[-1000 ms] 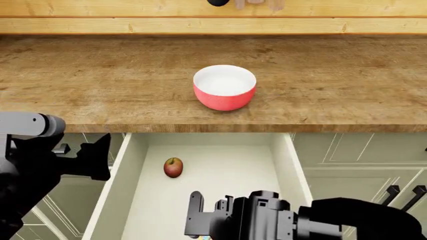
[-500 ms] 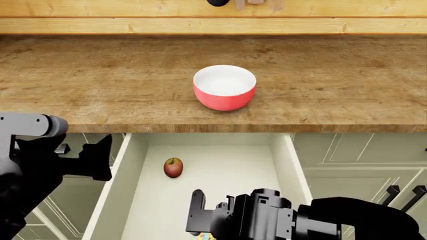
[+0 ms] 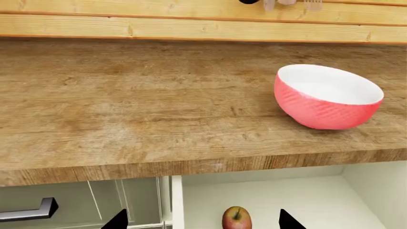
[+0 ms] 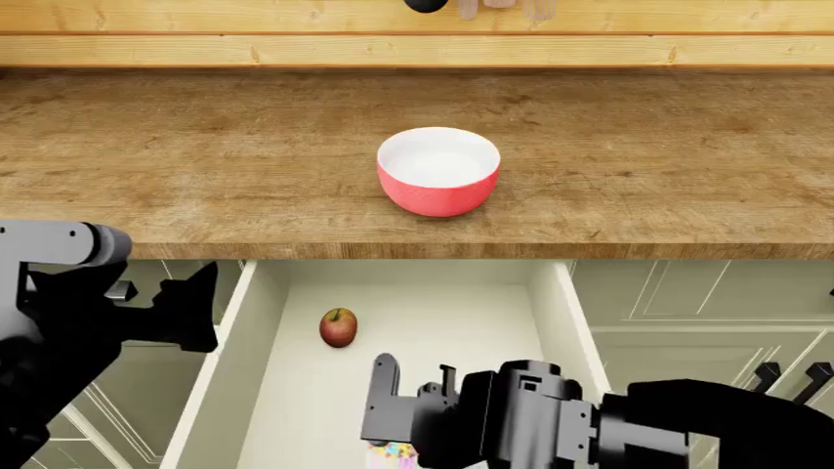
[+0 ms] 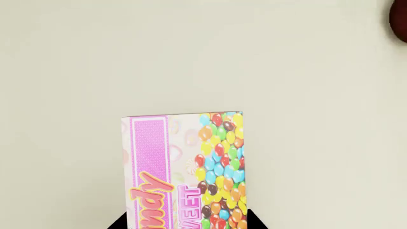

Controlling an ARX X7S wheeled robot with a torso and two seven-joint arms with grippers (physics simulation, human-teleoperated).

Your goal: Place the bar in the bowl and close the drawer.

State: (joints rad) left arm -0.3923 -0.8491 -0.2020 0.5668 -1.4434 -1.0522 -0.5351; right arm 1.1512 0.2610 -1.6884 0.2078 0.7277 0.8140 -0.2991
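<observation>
Because the bar [image 5: 184, 169] must travel up to the bowl [image 4: 439, 170], my right gripper [image 4: 391, 451] pinches its end over the drawer [image 4: 391, 352] floor, bowl beyond.

Small red-yellow apple [image 4: 338, 327] below a wooden countertop [image 4: 195, 166], beside pale cabinet fronts [image 4: 704, 303].

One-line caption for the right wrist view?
Right gripper over the candy bar, which shows against the open drawer's white floor.
</observation>
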